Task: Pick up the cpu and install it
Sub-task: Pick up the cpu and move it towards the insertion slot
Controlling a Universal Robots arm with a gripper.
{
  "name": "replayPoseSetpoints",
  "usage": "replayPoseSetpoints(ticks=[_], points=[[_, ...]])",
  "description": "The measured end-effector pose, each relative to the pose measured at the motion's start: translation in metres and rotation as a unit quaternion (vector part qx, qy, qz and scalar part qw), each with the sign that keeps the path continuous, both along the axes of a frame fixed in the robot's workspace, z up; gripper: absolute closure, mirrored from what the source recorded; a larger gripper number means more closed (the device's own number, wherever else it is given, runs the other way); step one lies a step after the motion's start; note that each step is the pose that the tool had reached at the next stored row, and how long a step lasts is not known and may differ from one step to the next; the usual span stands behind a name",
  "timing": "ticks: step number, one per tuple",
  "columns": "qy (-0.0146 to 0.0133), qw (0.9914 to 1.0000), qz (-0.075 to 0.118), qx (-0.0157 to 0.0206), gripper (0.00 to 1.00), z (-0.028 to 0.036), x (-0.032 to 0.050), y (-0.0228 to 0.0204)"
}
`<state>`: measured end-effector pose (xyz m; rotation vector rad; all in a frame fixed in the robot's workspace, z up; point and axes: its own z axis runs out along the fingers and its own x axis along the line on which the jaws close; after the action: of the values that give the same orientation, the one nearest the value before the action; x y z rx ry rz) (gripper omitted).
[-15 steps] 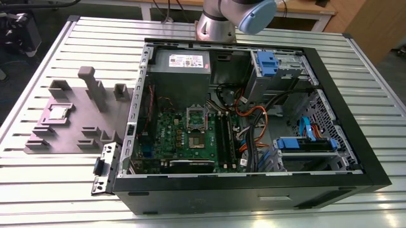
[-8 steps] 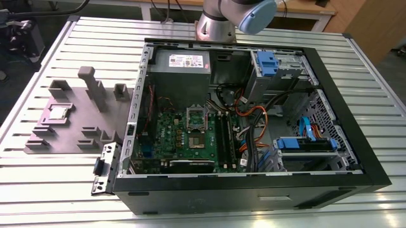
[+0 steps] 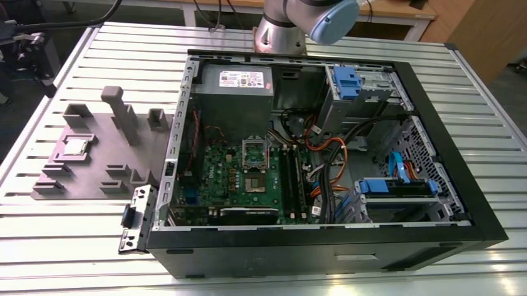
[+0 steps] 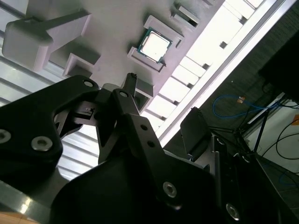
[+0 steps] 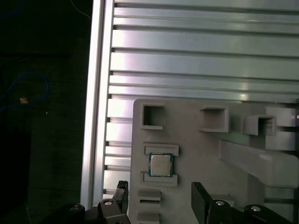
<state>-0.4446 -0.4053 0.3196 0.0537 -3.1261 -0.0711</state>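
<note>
The cpu (image 3: 76, 145) is a small silver square lying flat in a shallow pocket of the grey plastic fixture (image 3: 99, 166), on the exterior view's left. Both wrist views look down on it: cpu (image 5: 160, 164), cpu (image 4: 154, 45). My gripper (image 5: 161, 198) hovers above the fixture, open, with its dark fingers (image 5: 201, 196) spread wider than the chip and nothing between them. In the second wrist view the gripper (image 4: 162, 98) is some way short of the cpu, not touching it. The open computer case (image 3: 461, 203) holds the green motherboard (image 3: 234, 185) with its shiny socket frame (image 3: 253, 151).
The fixture carries raised slotted blocks and a tall post (image 3: 115, 105) close to the cpu pocket. It rests on a ribbed aluminium table (image 3: 66, 246), whose edge (image 5: 96, 116) runs near the fixture. Cables, drive bays and a power supply (image 3: 234, 80) crowd the case.
</note>
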Motion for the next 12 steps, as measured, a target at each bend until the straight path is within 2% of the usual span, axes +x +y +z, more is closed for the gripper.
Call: replayPoseSetpoints(ticks=[5,6,7,12], points=[[0.0000,1.00000,0.000,0.0000,0.35,-0.0016,0.0000,0.0000],[0.0000,1.00000,0.000,0.0000,0.35,-0.0051,0.0000,0.0000],[0.0000,1.00000,0.000,0.0000,0.35,-0.0058,0.0000,0.0000],[0.0000,1.00000,0.000,0.0000,0.35,-0.0059,0.0000,0.0000]])
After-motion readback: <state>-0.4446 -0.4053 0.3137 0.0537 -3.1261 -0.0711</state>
